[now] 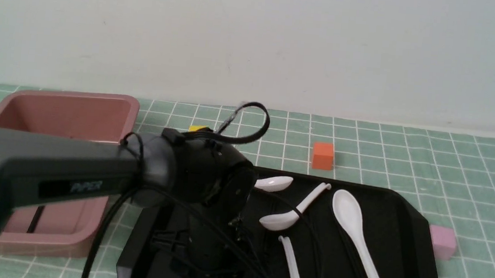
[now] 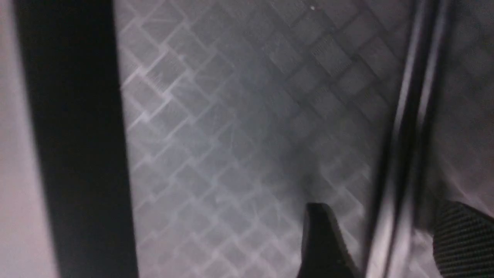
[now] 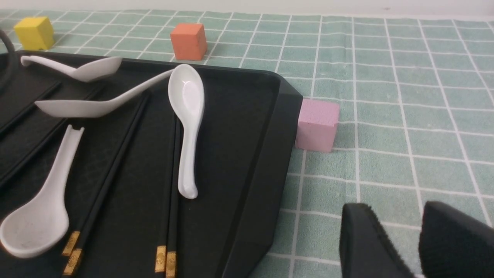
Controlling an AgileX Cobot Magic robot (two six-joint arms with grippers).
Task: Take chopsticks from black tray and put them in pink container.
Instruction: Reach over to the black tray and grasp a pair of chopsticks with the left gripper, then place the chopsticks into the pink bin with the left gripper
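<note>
Left wrist view sits almost on the black tray (image 2: pixel 251 135), toward the counter's near edge, and is smeared. The left tool (image 2: pixel 382 210) stands spread, one finger either side of a pair of chopsticks (image 2: pixel 401 154), not visibly pinching them yet. Sticks this thin on a glossy floor look easy to lose. My worry is that the fingers skate over them, or catch one and leave its mate.

Toward the near right corner the right tool (image 3: pixel 395 216) hangs spread and empty above the green cloth (image 3: pixel 386 116) beside the tray. Further in, a white spoon (image 3: pixel 185 127) lies against another pair, so any sideways drag there could shift it.

A grip far from the middle would let the sticks droop and knock the rim of the pink container (image 1: pixel 63 115). It stands along the counter's left edge, with one dark stick (image 1: pixel 35 219) already on its floor.
</note>
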